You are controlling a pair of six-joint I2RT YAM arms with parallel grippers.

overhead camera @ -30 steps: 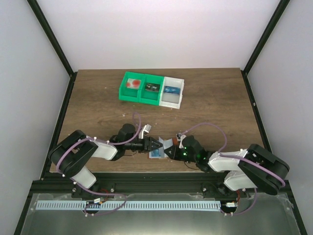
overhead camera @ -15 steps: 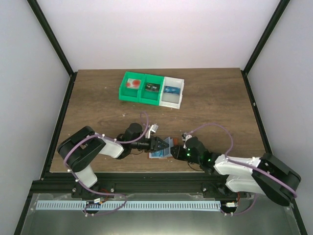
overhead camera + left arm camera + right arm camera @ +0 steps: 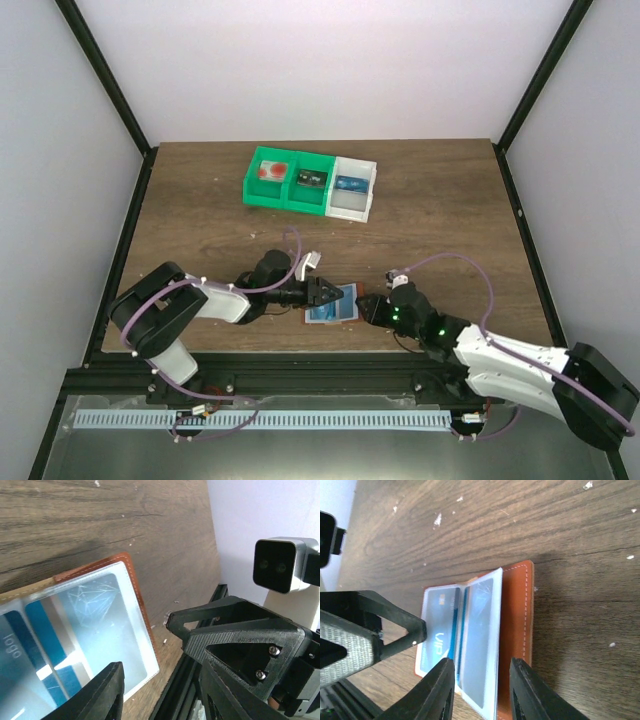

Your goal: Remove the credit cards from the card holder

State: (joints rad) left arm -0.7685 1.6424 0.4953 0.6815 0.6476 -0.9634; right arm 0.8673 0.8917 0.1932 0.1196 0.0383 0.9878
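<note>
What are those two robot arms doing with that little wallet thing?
They are working on getting the credit cards out of the card holder. It lies open and flat on the table, right between the two arms. The left gripper has a fingertip at one edge, the right gripper sits at the opposite edge, and both have their jaws apart. Three cards are already out, in the bins; more blue ones are in the clear sleeves.

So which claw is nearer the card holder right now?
Left, narrowly. The left claw overlaps the card holder at its left edge; the right claw sits just off its right edge.
</note>
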